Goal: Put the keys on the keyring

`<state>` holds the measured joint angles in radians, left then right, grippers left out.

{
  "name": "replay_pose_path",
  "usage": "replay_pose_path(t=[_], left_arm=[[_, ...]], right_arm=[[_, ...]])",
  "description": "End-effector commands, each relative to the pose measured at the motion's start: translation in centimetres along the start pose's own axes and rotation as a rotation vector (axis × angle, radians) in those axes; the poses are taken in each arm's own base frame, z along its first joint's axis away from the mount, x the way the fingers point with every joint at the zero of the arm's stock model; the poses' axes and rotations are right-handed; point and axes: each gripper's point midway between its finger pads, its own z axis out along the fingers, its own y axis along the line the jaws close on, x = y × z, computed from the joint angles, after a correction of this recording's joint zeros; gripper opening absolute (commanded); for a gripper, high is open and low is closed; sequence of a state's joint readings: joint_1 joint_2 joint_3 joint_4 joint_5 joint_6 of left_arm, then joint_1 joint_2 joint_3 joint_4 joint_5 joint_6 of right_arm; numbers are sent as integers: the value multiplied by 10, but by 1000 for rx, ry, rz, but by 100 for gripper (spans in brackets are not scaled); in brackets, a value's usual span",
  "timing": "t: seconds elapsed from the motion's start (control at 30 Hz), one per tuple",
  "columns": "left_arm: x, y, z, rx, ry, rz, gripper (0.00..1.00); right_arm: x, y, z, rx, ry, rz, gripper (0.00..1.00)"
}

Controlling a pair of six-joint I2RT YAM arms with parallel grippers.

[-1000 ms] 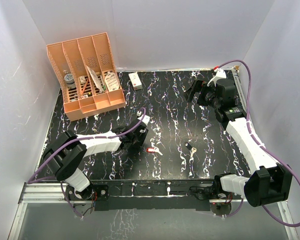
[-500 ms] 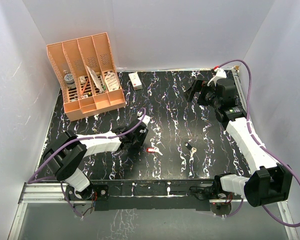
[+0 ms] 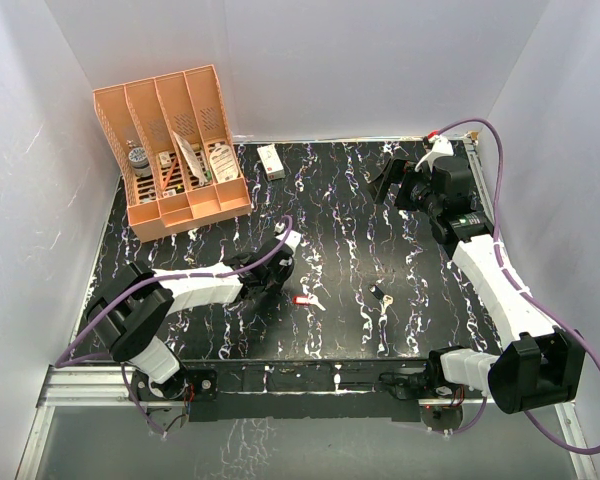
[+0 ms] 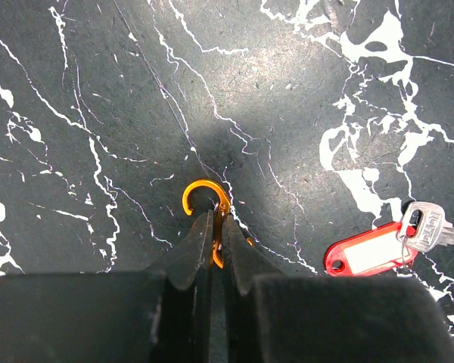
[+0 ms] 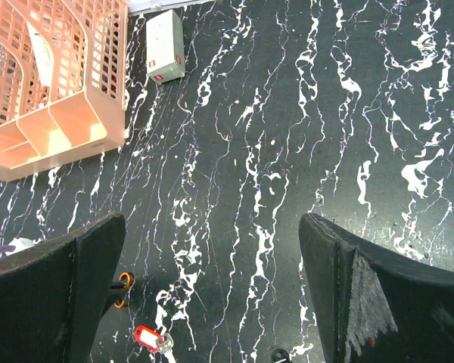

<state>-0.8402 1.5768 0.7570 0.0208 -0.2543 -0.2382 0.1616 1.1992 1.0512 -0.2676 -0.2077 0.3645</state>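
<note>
My left gripper [image 4: 218, 227] [image 3: 277, 272] is low on the black marbled table, shut on the orange-yellow keyring [image 4: 204, 190]. The keyring's open hook sticks out past the fingertips, and it also shows in the right wrist view [image 5: 121, 291]. The red-headed key [image 4: 363, 248] [image 3: 302, 299] [image 5: 147, 335] lies flat just right of the left gripper, its silver blade pointing right. The black-headed key [image 3: 378, 293] [image 5: 278, 355] lies further right, mid-table. My right gripper [image 3: 392, 180] [image 5: 212, 227] is wide open and empty, held high over the table's far right.
An orange file organiser [image 3: 170, 150] [image 5: 38, 91] holding small items stands at the far left. A small white box [image 3: 271, 161] [image 5: 165, 54] lies near the back wall. White walls close in the table on three sides.
The left gripper's fingers have drawn together at the tip. The keys and the right arm have not moved.
</note>
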Motion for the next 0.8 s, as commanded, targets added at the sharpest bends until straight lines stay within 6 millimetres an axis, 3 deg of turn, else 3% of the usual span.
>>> replay_pose_path(t=[0.0,0.37,0.6,0.77], left_arm=[[31,7,-1,-24,97,31,0],[21,16,-3,-81,77,27,0],[-36,34,-25,-192,-70,15,0],[-87,45,-49,-258,-227,-33,0]], right_arm=[[-33,12,-8,-22,-93,-34,98],[-32,11,-7,-22,-89,-33,98],[-25,11,-5,-31,-62,-34,98],[1,17,-8,-83,14,-19,96]])
